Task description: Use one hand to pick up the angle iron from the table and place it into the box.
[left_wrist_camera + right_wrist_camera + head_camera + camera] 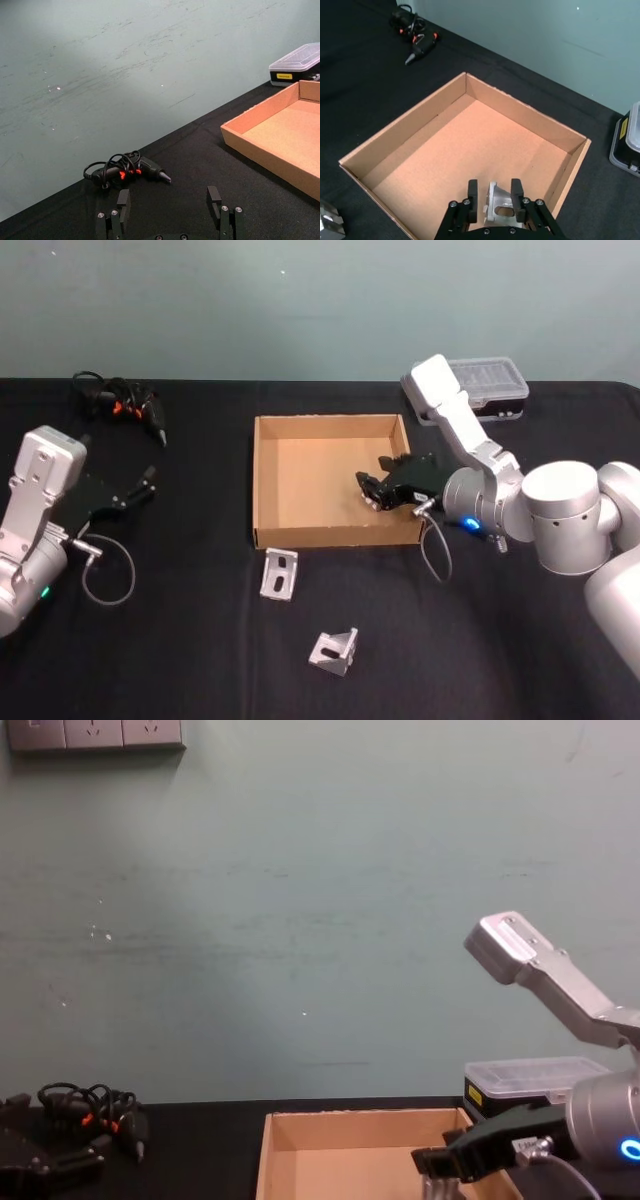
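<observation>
My right gripper (373,490) hangs over the right side of the tan cardboard box (266,478), opening around a silver angle iron (498,206) that shows between its black fingers (472,194) above the box floor (470,145). In the chest view the same gripper (437,1172) sits just above the box rim (350,1118). Two more angle irons lie on the black table in front of the box, one flat (280,573) and one tipped up (335,651). My left gripper (140,487) rests open at the table's left side, its fingers (122,205) apart with nothing between them.
A black and orange tool with a coiled cable (125,405) lies at the back left. A black plastic case with a clear lid (480,385) stands behind the box's right corner. A pale wall rises behind the table.
</observation>
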